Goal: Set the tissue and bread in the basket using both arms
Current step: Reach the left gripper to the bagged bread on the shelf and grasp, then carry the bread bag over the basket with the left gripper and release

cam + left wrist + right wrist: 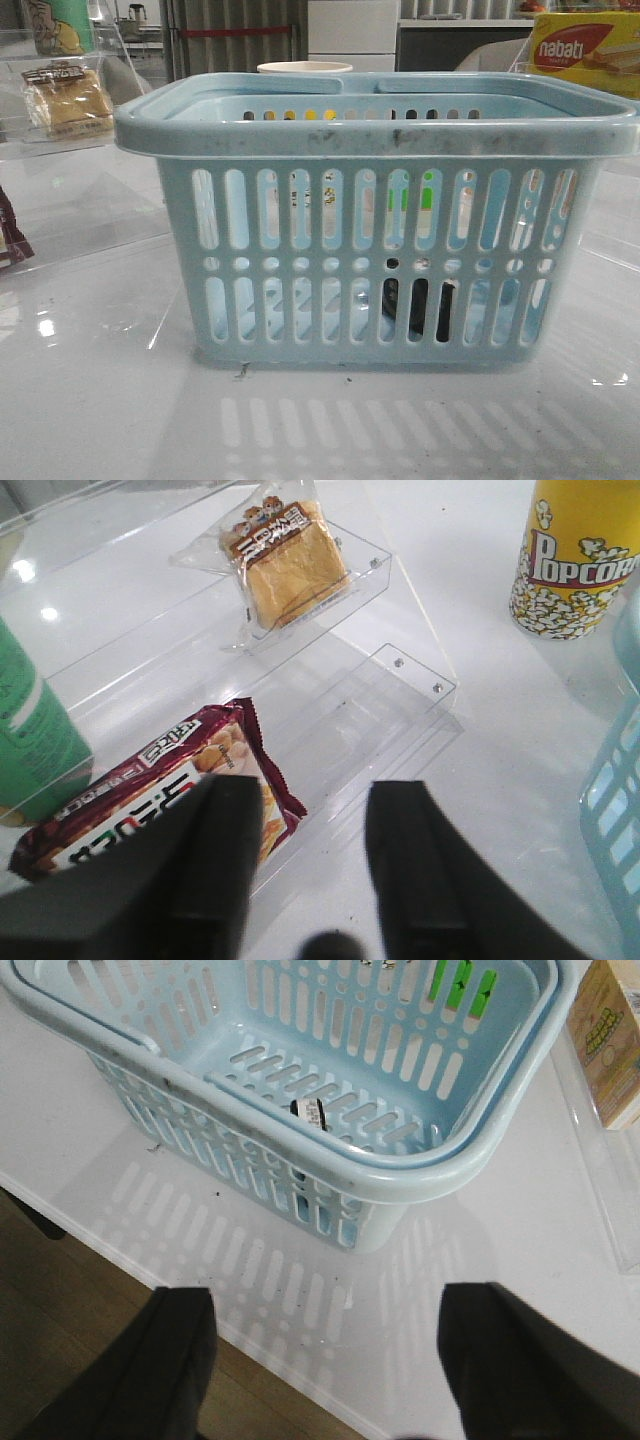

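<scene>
Surface: glossy white table (100, 420), reflecting the ceiling lights and the basket's slot pattern. In the right wrist view its near edge shows, with brown wood-look floor (90, 1290) beyond.

Item 1: large light blue plastic rectangular basket (375, 140) with vertical slots, a row of round holes and a thick scuffed rim, standing upright at the middle of the table.

Item 2: small dark, nearly black tissue packet (418, 308), lying inside the basket on its floor, seen through the front slots toward the right; the right wrist view shows it partly hidden behind the near rim (309, 1113).

Item 3: golden-brown bread in a clear plastic wrapper with a dark printed label (286, 568), resting on the upper step of a clear acrylic stepped stand (400, 695) at the far left of the table, well apart from the basket.

Item 4: dark red-brown snack packet (150, 795) on the stand's lower step, just under the left fingers.

Item 5: yellow popcorn cup (570, 560), green canister (30, 730), yellow "nabati" wafer box (585, 50) at far right, white cup rim (305, 68) behind the basket.

Left gripper (305, 860): black fingers spread apart, holding nothing, above the stand.

Right gripper (325, 1360): fingers spread wide, empty, over the table edge near the basket.

Room: grey cabinets and a dark doorway behind.
</scene>
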### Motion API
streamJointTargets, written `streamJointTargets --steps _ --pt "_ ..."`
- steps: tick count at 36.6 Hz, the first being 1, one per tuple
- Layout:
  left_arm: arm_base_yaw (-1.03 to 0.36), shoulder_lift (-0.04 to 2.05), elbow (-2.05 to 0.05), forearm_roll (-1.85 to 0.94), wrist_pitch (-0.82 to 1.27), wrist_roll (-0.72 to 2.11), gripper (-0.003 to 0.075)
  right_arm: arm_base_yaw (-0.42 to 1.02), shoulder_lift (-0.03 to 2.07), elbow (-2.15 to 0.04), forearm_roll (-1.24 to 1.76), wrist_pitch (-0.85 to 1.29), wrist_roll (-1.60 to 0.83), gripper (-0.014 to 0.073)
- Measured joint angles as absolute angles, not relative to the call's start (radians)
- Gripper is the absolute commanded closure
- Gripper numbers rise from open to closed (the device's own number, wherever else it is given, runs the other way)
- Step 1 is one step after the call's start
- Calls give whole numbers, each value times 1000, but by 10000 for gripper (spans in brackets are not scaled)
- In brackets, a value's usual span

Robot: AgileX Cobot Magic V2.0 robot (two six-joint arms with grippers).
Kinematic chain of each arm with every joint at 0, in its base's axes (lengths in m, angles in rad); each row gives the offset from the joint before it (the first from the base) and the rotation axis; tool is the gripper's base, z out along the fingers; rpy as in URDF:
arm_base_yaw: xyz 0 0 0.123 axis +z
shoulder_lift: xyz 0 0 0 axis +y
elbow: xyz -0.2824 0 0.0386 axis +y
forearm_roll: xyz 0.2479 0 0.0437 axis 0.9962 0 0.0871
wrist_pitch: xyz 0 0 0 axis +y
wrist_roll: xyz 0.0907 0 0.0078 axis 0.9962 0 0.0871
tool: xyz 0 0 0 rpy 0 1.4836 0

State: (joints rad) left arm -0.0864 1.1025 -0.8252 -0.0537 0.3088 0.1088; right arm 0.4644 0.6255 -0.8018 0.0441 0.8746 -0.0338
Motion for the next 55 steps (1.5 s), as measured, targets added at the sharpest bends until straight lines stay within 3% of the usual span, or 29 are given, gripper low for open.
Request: streamJointTargets --steps 16,31,35,42,46,55 --pt "-73 1703 -1309 -119 267 109 159 464 626 -802 44 875 -34 22" --pt "-31 1934 -1462 -169 188 109 168 464 626 -802 44 875 -34 22" --pt "-31 1966 -1463 -180 126 109 259 464 626 -802 44 875 -34 22" --pt "-31 1990 -1464 -185 98 109 520 464 626 -802 44 875 -34 22" --pt "-31 1990 -1466 -185 96 109 622 464 626 -802 44 875 -34 22" --pt "-35 1970 -1466 -187 149 109 630 464 626 -802 44 875 -34 22"
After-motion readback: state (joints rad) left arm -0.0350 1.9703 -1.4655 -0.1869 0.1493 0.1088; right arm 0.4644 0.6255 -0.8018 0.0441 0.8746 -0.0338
